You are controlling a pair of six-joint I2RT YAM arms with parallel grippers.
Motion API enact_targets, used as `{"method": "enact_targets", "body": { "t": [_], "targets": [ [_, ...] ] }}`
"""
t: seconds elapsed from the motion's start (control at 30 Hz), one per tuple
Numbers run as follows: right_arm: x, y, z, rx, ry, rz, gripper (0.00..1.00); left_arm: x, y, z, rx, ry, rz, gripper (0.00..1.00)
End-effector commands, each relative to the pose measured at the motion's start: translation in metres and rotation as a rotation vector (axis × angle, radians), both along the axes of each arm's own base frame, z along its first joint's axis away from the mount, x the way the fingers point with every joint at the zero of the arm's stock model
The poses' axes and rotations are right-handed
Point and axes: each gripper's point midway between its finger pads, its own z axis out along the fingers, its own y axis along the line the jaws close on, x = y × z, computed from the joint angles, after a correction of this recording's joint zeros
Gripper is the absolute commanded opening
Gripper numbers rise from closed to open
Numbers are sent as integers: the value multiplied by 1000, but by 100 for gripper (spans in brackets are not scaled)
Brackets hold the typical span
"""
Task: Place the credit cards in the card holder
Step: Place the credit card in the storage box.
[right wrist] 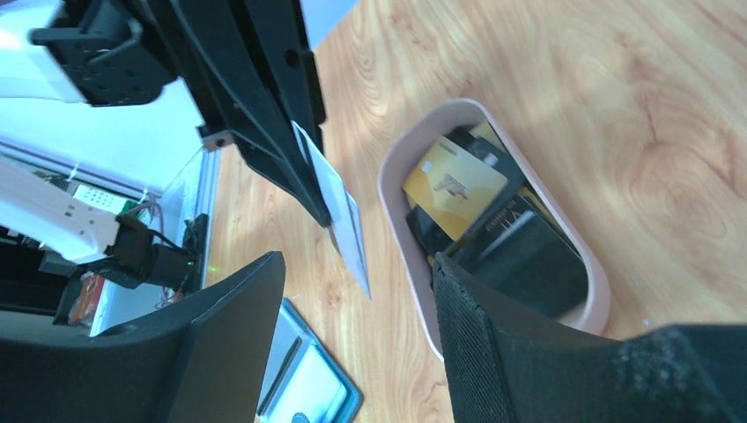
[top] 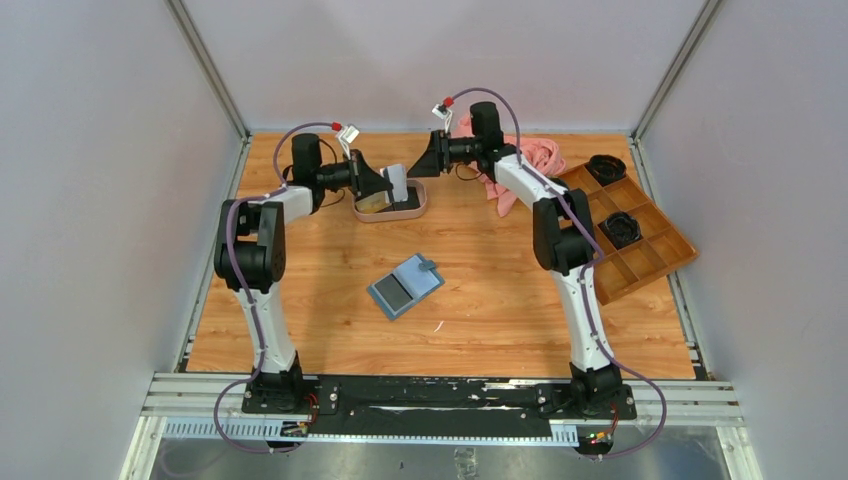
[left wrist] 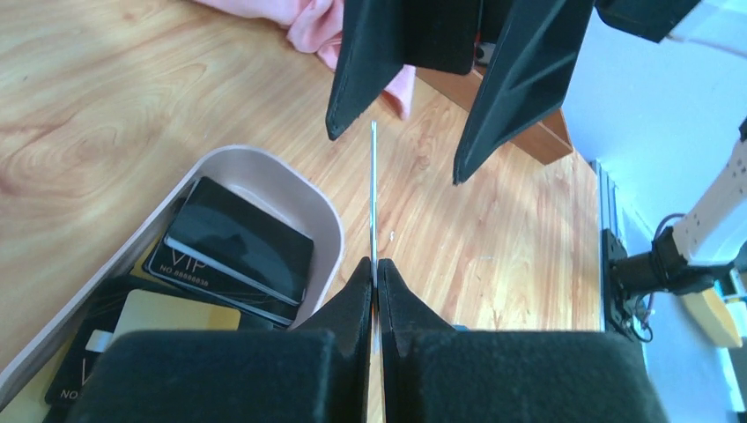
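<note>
Top external, left arm: the left gripper (top: 388,183) is holding a thin white-grey plastic card (top: 397,182) upright above the oval pinkish-rimmed tray (top: 421,203), toward the far side of the wooden surface (top: 480,300).
Top external, right arm: the right gripper (top: 428,160) is facing that card from just beside it.
Top external, card holder: the small teal-blue fold-over wallet (top: 405,285) is lying open, pale inside up, mid-surface and well apart from both grippers.
Left wrist, grip: the left fingers (left wrist: 348,304) are pinching together on the card's near edge. The card is showing edge-on, with its far end pointing into the gap between the right fingers (left wrist: 528,70) and touching neither.
Left wrist, tray: black cards (left wrist: 233,251) and a gold-tan card (left wrist: 176,313) are lying stacked inside.
Right wrist, gap: the right fingers are standing wide apart, with the card's lower corner hanging between them. How deep it is reaching cannot be told.
Step in hand: this is looking like a handover of one card, left to right.
Next move: the right fingers would need to be closing squarely on the free end before the left ones release. The card would then be going to the wallet's pocket.
</note>
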Motion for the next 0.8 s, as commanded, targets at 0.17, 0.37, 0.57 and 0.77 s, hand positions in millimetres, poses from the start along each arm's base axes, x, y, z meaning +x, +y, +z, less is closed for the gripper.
{"method": "enact_targets", "body": {
  "t": [0.17,0.37,0.57,0.77],
  "targets": [
    [-11,1,76,163,-82,77,62,-21,-3,21,-13,-139,-130,0],
    [-12,3,69,161,-61,75,59,-25,-4,26,-25,-142,-155,0],
    [-12,4,58,142,-49,85,56,-28,-5,29,-34,-143,-175,0],
    [-20,9,51,140,-34,122,47,-27,-5,31,-38,-139,-178,0]
  ]
}}
